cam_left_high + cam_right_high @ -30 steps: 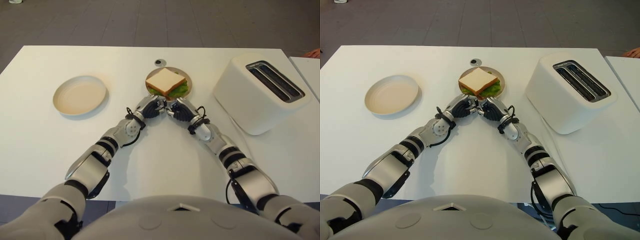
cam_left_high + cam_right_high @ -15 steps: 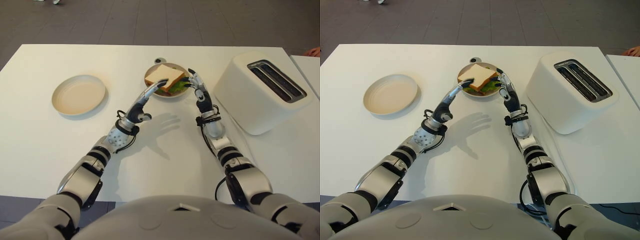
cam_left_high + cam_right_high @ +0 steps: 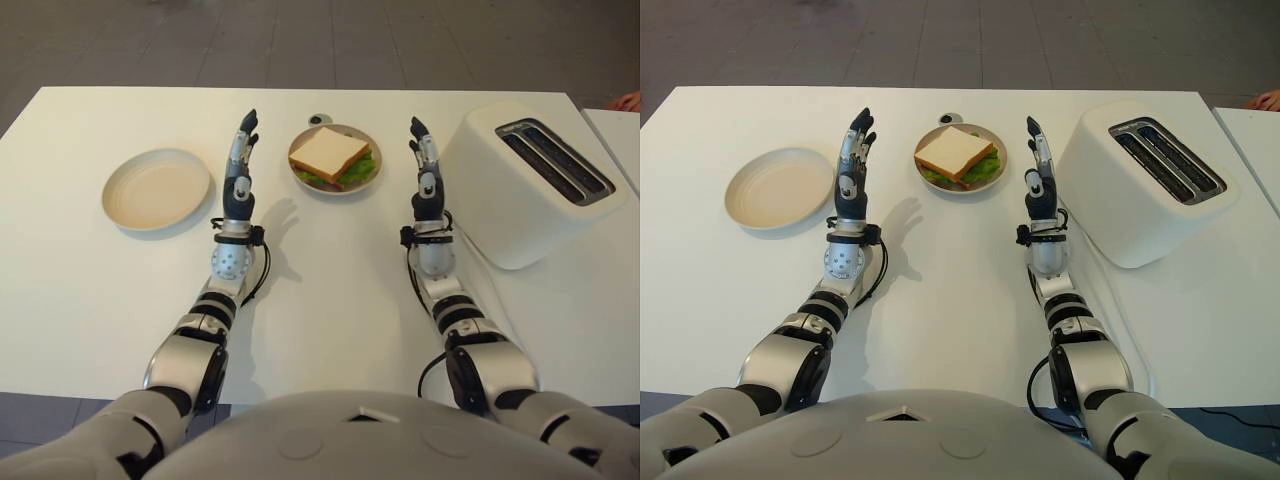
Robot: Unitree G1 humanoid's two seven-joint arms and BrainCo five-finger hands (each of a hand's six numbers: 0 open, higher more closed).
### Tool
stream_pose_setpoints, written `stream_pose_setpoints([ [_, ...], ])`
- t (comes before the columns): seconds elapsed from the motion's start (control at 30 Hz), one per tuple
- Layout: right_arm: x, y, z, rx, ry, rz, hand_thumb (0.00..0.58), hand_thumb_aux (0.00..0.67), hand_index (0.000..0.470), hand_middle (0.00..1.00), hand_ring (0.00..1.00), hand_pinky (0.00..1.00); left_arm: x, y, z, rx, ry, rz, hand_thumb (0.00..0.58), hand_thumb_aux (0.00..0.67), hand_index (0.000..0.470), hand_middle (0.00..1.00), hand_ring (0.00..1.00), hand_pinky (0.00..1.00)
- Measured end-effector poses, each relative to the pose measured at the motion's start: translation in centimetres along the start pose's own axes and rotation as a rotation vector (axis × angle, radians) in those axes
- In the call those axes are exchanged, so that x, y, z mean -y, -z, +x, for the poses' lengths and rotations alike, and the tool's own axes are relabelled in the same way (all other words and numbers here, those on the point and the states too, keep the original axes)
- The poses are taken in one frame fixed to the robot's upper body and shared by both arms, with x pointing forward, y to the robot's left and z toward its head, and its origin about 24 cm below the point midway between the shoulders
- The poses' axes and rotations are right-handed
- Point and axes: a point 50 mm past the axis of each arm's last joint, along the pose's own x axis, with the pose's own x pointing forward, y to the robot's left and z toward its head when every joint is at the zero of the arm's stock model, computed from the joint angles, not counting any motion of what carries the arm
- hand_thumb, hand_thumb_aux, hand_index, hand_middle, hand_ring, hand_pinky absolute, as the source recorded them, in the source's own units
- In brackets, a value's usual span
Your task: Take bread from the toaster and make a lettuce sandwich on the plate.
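White bench (image 3: pixel 330 290) carries everything. Toward its far edge, about midway along, a small plate (image 3: pixel 331 191) holds the finished sandwich: a slice of bread (image 3: pixel 328 155) lies on top, turned slightly askew, with green lettuce (image 3: pixel 360 172) showing out from under it on the right and near sides. Just beyond the plate, close to the far edge, sits a small dark round fitting (image 3: pixel 320 119).

Near the far right corner stands the pale toaster (image 3: pixel 520 200), set at an angle to the bench edges, its two slots (image 3: pixel 550 160) dark – no bread rises above them. Toward the left edge lies a second, cream-coloured plate (image 3: pixel 157 189) with nothing on it.

Both hands are raised above the bench, one to each side of the sandwich plate and apart from it. The left hand (image 3: pixel 240 165) stands between the two plates, the right hand (image 3: pixel 424 172) between the sandwich plate and the toaster. Each has its fingers stretched straight toward the far edge – neither holds anything.
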Motion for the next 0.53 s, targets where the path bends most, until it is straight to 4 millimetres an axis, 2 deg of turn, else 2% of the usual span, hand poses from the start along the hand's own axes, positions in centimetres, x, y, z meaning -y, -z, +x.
stream_pose_setpoints([
  [0.27, -0.1, -0.7, -0.4, 0.06, -0.014, -0.007, 0.0, 0.0, 0.0, 0.0, 0.0, 0.0, 0.6, 0.3, -0.3, -0.044, 0.063, -0.03, 0.0, 0.0, 0.0, 0.0, 0.0, 0.0],
  [0.53, 0.2, -0.5, -0.4, 0.055, 0.006, -0.006, 0.0, 0.0, 0.0, 0.0, 0.0, 0.0, 1.3, 0.1, -0.2, -0.01, 0.066, 0.066, 0.0, 0.0, 0.0, 0.0, 0.0, 0.0],
])
